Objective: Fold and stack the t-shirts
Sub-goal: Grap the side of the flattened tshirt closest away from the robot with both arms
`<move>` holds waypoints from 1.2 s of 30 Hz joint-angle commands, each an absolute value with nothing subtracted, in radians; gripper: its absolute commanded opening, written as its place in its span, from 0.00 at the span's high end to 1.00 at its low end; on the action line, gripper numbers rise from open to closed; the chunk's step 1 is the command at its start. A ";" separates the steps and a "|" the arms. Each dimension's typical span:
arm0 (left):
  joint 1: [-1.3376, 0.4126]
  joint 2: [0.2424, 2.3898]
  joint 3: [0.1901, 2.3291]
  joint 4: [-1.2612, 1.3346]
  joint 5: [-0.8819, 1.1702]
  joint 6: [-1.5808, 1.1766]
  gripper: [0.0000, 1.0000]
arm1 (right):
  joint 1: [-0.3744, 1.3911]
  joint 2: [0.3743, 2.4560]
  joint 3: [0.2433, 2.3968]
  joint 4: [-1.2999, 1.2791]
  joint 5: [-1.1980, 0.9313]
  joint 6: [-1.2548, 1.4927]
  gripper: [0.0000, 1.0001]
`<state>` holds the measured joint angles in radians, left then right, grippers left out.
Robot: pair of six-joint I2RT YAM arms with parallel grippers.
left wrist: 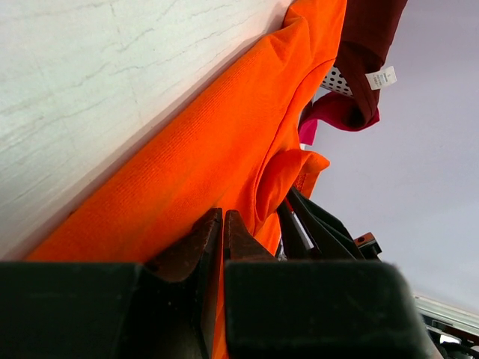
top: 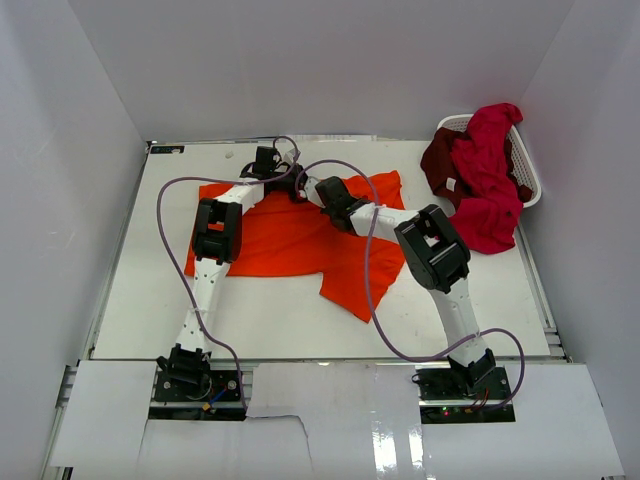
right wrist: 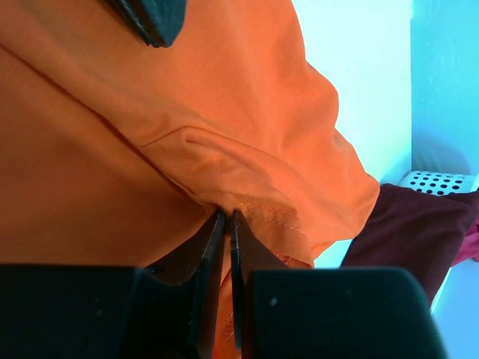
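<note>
White counter (top: 150, 300), orange shirt (top: 290, 240) spread: left tool (left wrist: 223, 215) and right tool (right wrist: 226, 215) pinch its far edge, so folding nearward seems next.

Seemingly a robotics lab cell: bare white walls (top: 320, 60) enclose a white table (top: 150, 300) with bolted arms (top: 215, 240).

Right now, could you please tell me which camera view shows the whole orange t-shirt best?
The top external view: the orange t-shirt lies spread on the table, most of its outline visible. Both wrist views show only close-up folds of its cloth.
</note>
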<state>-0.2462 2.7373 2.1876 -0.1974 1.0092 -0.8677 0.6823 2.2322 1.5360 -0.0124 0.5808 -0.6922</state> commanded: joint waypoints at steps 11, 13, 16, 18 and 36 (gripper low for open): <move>-0.261 2.686 2.161 -0.255 0.996 -0.865 0.83 | 0.675 2.184 1.640 -0.204 0.428 -0.551 0.92; -0.261 2.684 2.161 -0.258 0.993 -0.865 0.83 | 0.675 2.175 1.657 -0.239 0.393 -0.531 0.92; -0.262 2.684 2.161 -0.262 0.992 -0.862 0.83 | 0.675 2.157 1.680 -0.297 0.362 -0.500 0.92; -0.262 2.684 2.160 -0.262 0.991 -0.859 0.84 | 0.675 2.146 1.681 -0.322 0.348 -0.491 0.92; -0.264 2.677 2.163 -0.285 0.980 -0.842 0.84 | 0.676 2.132 1.784 -0.497 0.227 -0.404 0.92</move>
